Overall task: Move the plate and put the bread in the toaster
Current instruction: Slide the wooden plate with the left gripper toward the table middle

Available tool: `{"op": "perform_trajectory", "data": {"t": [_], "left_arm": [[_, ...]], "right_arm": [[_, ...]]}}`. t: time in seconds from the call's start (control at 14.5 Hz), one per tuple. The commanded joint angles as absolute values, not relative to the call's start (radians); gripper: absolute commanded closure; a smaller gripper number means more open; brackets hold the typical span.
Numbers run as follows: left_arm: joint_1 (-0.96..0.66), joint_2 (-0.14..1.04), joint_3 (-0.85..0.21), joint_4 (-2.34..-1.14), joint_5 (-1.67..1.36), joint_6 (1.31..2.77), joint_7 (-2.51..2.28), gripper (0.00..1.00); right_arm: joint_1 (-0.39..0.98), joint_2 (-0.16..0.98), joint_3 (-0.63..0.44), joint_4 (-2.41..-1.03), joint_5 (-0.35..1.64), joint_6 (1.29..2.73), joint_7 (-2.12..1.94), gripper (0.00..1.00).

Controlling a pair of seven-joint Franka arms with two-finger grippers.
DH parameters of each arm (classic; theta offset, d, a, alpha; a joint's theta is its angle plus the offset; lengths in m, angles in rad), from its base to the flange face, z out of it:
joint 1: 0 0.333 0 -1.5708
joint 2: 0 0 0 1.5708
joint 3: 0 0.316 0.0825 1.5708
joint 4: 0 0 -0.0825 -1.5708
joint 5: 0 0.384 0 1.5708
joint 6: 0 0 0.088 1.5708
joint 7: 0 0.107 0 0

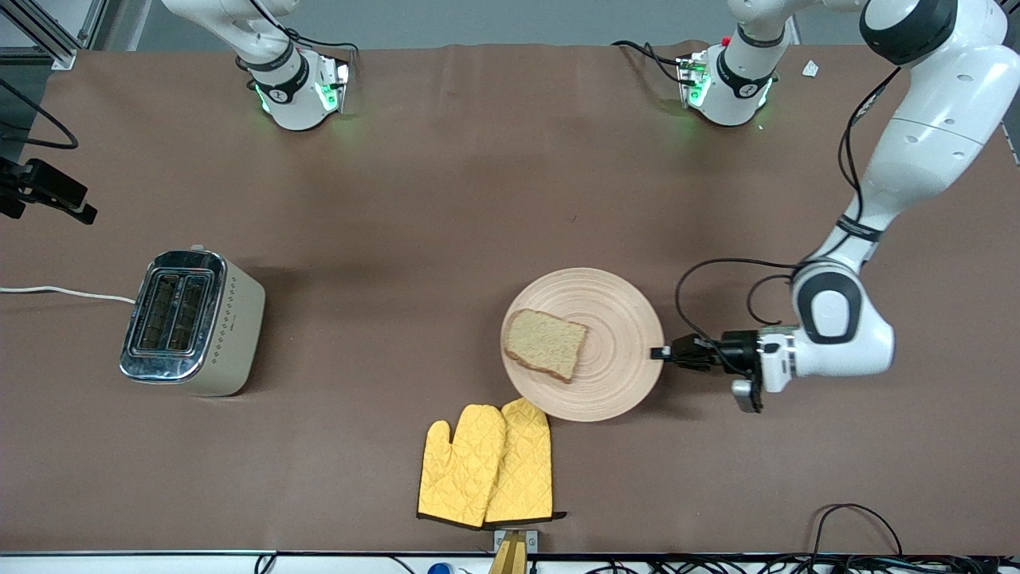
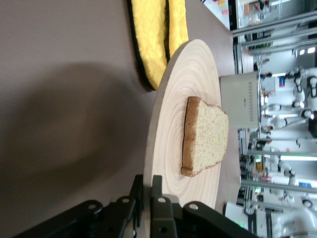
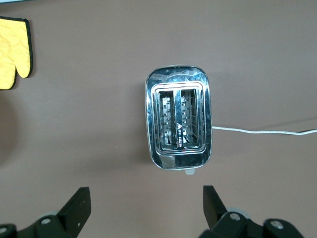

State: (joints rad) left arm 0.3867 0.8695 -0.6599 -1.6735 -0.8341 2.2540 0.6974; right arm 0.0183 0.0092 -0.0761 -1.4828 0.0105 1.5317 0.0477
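One bread (image 1: 548, 344) slice on one plate (image 1: 617, 375); left claw (image 1: 661, 353) seemingly clamped on plate rim; right claw (image 3: 146, 208) spread above one toaster (image 3: 179, 123).

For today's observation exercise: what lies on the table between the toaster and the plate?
Nothing: in the front view the brown tabletop between the toaster and the plate is bare. The yellow oven mitts lie nearer the camera, overlapped by the raised plate's rim in that view.

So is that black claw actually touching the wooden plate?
Touching. In the left wrist view, the left gripper has its fingers closed on the plate rim, one on each face; the front view shows its tip at the edge.
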Motion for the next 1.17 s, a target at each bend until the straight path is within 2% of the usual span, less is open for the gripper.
{"op": "perform_trajectory", "data": {"t": [0.0, 0.21, 0.55, 1.1], "left_arm": [[0.407, 0.838, -0.741, -1.775, -0.919, 2.357, 0.696, 1.0], [0.385, 0.85, -0.801, -1.825, -0.937, 2.491, 0.698, 1.0], [0.252, 0.851, -0.804, -1.836, -1.123, 2.64, 0.718, 1.0], [0.193, 0.876, -0.802, -1.887, -1.27, 2.688, 0.876, 0.99]], "right_arm": [[0.012, 0.008, -0.074, -1.482, 0.014, 1.525, 0.038, 0.0], [0.012, 0.008, -0.074, -1.482, 0.014, 1.525, 0.038, 0.0], [0.014, 0.008, -0.075, -1.48, 0.014, 1.526, 0.038, 0.0], [0.025, 0.031, -0.071, -1.482, 0.012, 1.523, -0.006, 0.0]]}}
